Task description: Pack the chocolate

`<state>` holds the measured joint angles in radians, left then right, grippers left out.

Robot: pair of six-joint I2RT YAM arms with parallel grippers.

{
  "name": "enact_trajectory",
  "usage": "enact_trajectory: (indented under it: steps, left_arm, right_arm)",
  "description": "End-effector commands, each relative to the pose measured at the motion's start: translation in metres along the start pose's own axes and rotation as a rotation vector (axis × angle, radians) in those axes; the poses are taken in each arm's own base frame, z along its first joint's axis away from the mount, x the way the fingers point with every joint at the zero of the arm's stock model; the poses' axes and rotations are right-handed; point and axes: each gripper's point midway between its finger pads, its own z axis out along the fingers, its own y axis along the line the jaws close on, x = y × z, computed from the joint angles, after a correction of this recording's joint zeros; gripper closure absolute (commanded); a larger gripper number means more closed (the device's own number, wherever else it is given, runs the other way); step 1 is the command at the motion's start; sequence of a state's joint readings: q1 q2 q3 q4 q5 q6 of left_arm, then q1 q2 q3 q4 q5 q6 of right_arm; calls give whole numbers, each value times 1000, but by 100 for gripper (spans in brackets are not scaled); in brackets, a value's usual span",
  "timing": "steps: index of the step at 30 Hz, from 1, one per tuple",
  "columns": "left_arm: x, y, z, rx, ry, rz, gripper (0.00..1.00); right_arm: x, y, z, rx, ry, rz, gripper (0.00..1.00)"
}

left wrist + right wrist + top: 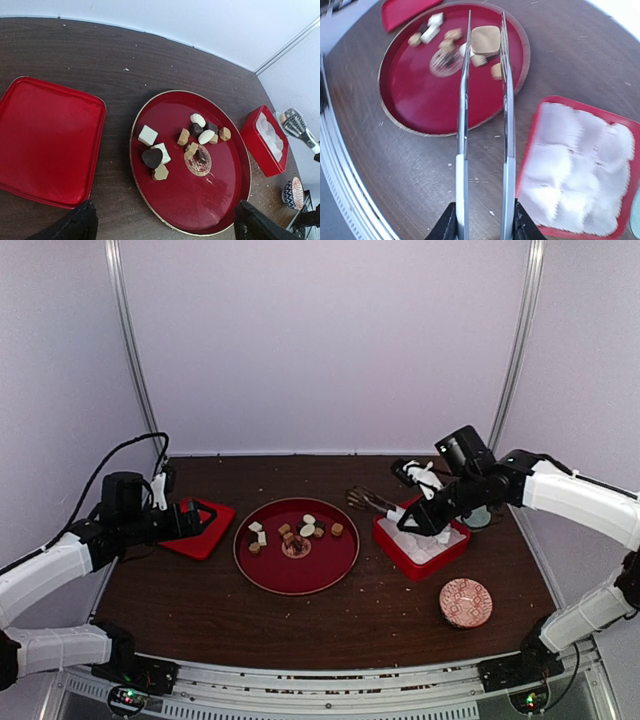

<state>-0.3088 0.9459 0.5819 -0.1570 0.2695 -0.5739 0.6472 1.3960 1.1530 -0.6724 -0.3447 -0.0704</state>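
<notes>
Dark wood tabletop (330, 630), pale lilac walls behind it. One round red tray (320, 570) sits mid-table, and I place everything from it. On the tray I count thirteen chocolates (183, 136) in the left wrist view. They are white, tan and dark, bunched around its middle and far half, and some touch, so I may be one off. A fourteenth, a tan square piece (486, 40), is off the tray, pinched between the tips of the one pair of tongs (463, 125). Left of the tray lies one flat red lid (205, 543). Right of the tray sits one square red box (400, 560) lined with white paper cups (570, 165), too crumpled together for me to count. There are two small bowls: a red-and-white patterned one (466, 602) to the near right of the tray, and a teal one (480, 520) beyond the box, mostly hidden behind the arm.

My left arm comes in from the left with its forearm roughly level. The left gripper (165, 220) hangs over the lid, left of the tray, and its camera takes in both. Its fingers (80, 225) are spread wide, with nothing in them or touching them.

My right arm reaches in from the right, wrist angled down above the box and pointing toward the tray. The right gripper (484, 227) is clamped on the handle end of the tongs, one finger against each blade. The blades run nearly parallel with a narrow gap. The tan piece is held raised off the table at their tips, which the overhead view puts between tray and box, toward the far side.
</notes>
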Motion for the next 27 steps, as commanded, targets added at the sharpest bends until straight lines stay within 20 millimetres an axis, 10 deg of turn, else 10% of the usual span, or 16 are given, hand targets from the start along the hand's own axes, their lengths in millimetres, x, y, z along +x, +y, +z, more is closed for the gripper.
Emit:
enact_trajectory:
  steps: [1,13,27]
  left_arm:
    - [-22,-14,-1,46,-61,34,2]
    - [-20,-14,4,49,-51,25,2]
    - [-18,-11,7,43,-43,24,2]
  right_arm:
    - [6,-32,-29,71,-93,158,73]
    - [64,-75,-24,108,-36,385,74]
    - [70,-78,5,57,23,405,74]
